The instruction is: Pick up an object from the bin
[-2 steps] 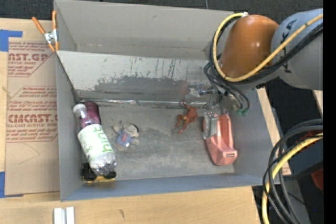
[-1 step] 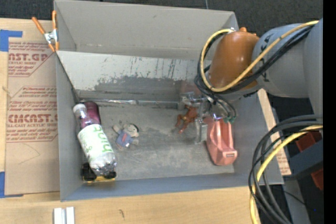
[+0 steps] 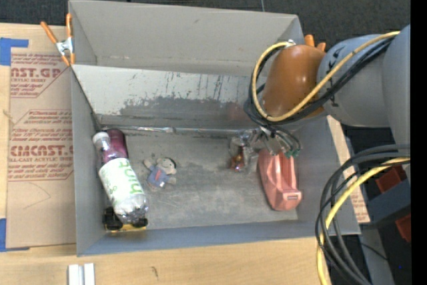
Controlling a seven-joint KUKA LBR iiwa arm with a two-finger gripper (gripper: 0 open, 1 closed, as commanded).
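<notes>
My gripper [image 3: 245,145] hangs low in the right half of the bin, below the orange cover on the wrist. Directly under its tip, on the bin floor, lies a small brown-red thing [image 3: 237,163]; whether the gripper touches it I cannot tell. A pink plastic thing with a flat blocky end [image 3: 280,182] lies just to the gripper's right, close against it.
A clear bottle with a white label and purple contents [image 3: 121,179] lies along the left wall. A yellow and black toy car [image 3: 124,224] sits at its lower end. A small grey and blue crumpled thing [image 3: 159,172] lies left of the middle. The arm and its cables overhang the right wall.
</notes>
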